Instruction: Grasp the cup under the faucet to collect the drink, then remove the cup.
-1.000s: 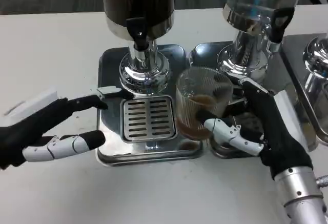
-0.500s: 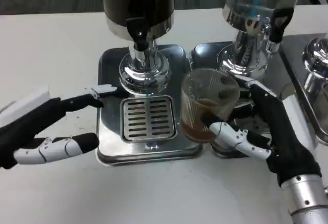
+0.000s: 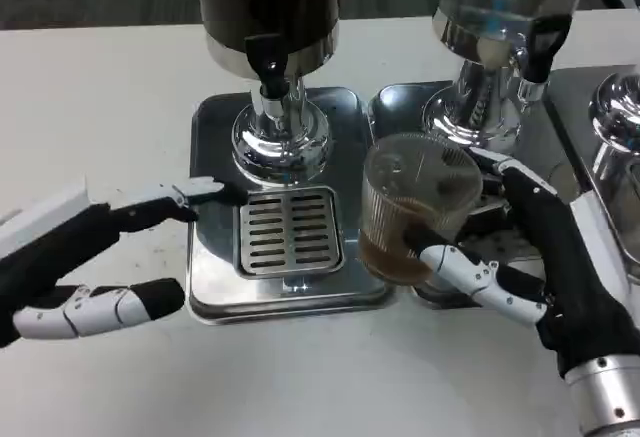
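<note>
Ribbed glass cup [image 3: 413,207], brown drink inside, gripped in right hand [image 3: 540,257], drifting further right of the drip grille [image 3: 291,230], well clear of the dark dispenser's faucet [image 3: 270,67]. Removal nearly done. Left hand [image 3: 85,257] spread, holding nothing, backing off left of the grille.
</note>
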